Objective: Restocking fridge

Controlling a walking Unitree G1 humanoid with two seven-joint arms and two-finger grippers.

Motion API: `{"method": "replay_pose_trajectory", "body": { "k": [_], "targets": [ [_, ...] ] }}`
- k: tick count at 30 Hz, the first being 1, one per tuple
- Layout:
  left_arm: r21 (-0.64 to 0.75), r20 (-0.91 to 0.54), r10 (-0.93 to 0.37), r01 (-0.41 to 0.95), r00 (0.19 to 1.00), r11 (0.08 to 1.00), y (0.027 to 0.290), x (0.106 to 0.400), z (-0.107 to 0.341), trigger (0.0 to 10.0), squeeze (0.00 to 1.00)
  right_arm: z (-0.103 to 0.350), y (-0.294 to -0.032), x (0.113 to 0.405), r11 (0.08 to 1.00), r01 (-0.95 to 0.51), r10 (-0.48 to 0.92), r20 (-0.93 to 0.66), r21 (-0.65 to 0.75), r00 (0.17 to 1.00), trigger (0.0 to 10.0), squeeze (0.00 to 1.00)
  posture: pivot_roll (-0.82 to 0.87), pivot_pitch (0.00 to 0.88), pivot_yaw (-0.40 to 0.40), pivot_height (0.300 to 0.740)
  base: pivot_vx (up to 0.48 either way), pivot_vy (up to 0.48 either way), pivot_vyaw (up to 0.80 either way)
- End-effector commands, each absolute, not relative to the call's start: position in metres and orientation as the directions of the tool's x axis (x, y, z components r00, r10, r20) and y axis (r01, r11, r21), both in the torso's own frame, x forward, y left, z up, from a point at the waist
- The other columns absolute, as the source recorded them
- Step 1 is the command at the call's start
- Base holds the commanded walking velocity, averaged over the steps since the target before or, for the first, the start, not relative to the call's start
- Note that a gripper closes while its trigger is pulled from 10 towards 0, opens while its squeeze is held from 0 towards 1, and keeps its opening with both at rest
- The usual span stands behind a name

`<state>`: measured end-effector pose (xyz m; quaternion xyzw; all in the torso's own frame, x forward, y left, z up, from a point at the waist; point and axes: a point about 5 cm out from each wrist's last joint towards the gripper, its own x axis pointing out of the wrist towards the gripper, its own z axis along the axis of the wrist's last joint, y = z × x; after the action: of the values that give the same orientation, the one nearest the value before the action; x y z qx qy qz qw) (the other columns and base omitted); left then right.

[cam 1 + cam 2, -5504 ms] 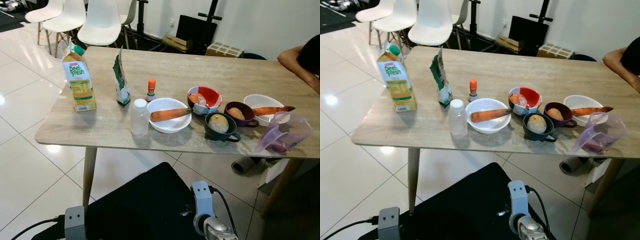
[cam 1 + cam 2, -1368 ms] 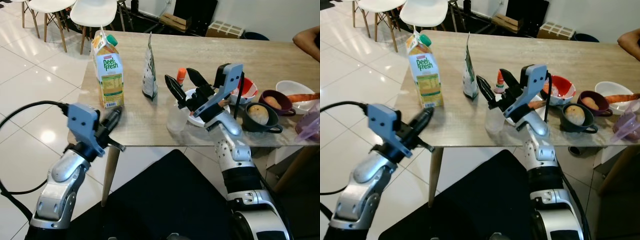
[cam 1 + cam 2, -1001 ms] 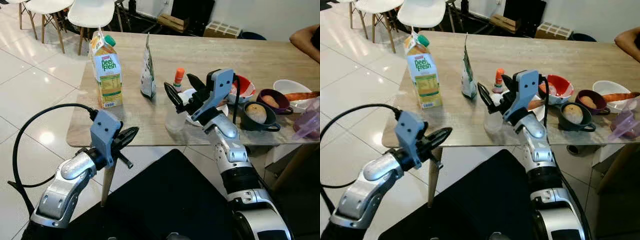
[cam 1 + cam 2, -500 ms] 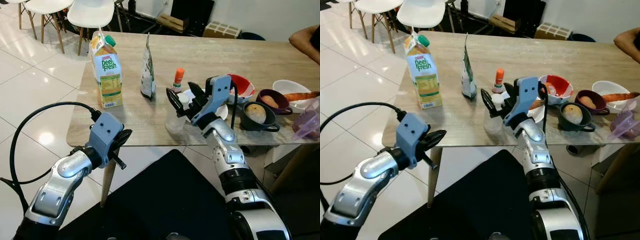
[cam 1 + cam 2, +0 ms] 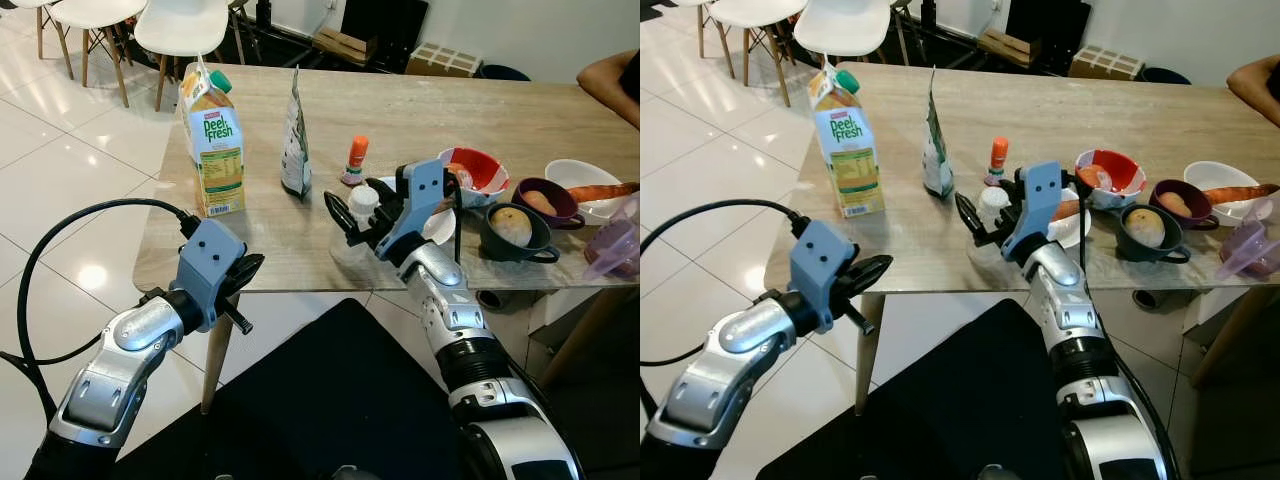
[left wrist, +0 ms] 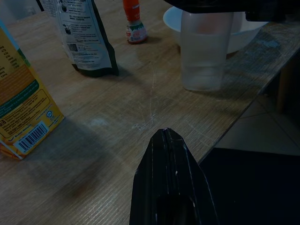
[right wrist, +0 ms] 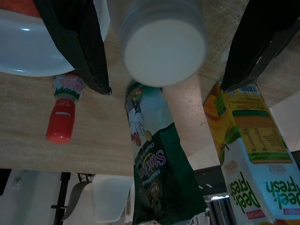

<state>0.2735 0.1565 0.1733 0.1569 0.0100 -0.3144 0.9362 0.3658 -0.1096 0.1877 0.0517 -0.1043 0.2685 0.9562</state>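
A clear plastic bottle [image 5: 353,237] with a white cap [image 7: 161,47] stands near the table's front edge. My right gripper [image 5: 362,206] is open, one black finger [image 7: 77,42] on each side of the cap with gaps between them. A Peel Fresh juice carton [image 5: 215,145], a green pouch [image 5: 295,140] and a small orange-capped bottle [image 5: 354,162] stand further back on the left. My left gripper [image 5: 246,271] is shut, held just off the front edge below the carton; its fingertips [image 6: 164,135] hold nothing.
On the wooden table [image 5: 270,250], right of the bottle, sit a white bowl [image 5: 438,226], a red bowl [image 5: 472,170], a dark cup with a potato [image 5: 512,230], a purple bowl [image 5: 545,198], a carrot bowl [image 5: 580,178] and a purple jug [image 5: 612,250]. A person's arm [image 5: 608,80] rests far right. White chairs [image 5: 180,25] stand behind.
My right gripper has come up and nearer, so its open fingers now flank the bottle's cap. The left gripper has come up too, shut.
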Motion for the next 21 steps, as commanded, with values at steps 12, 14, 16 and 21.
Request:
{"method": "replay_pose_trajectory", "body": {
  "k": [12,14,16,21],
  "targets": [
    [0.281,-0.132,-0.600,0.610,0.789,0.741,0.1526,0.2724,0.1723,10.0,0.00,0.1772,-0.1118,0.3647,0.846,-0.532,0.519,0.169,0.041,0.838,10.0,0.00,-0.02,0.110,-0.105,0.740,0.000,0.000,0.00],
    [0.281,-0.134,-0.601,0.612,0.788,0.739,0.1522,0.2721,0.1721,10.0,0.00,0.1754,-0.1120,0.3642,0.844,-0.535,0.524,0.160,0.032,0.836,10.0,0.00,-0.02,0.110,-0.105,0.740,0.000,0.000,0.00],
    [0.281,-0.136,-0.601,0.613,0.787,0.739,0.1521,0.2721,0.1719,10.0,0.00,0.1746,-0.1119,0.3639,0.843,-0.538,0.528,0.154,0.023,0.835,10.0,0.00,-0.02,0.110,-0.104,0.740,0.000,0.000,0.00],
    [0.283,-0.138,-0.602,0.614,0.786,0.737,0.1519,0.2721,0.1717,10.0,0.00,0.1735,-0.1116,0.3634,0.841,-0.541,0.534,0.147,0.013,0.833,10.0,0.00,-0.02,0.110,-0.103,0.740,0.000,0.000,0.00]
  ]
}}
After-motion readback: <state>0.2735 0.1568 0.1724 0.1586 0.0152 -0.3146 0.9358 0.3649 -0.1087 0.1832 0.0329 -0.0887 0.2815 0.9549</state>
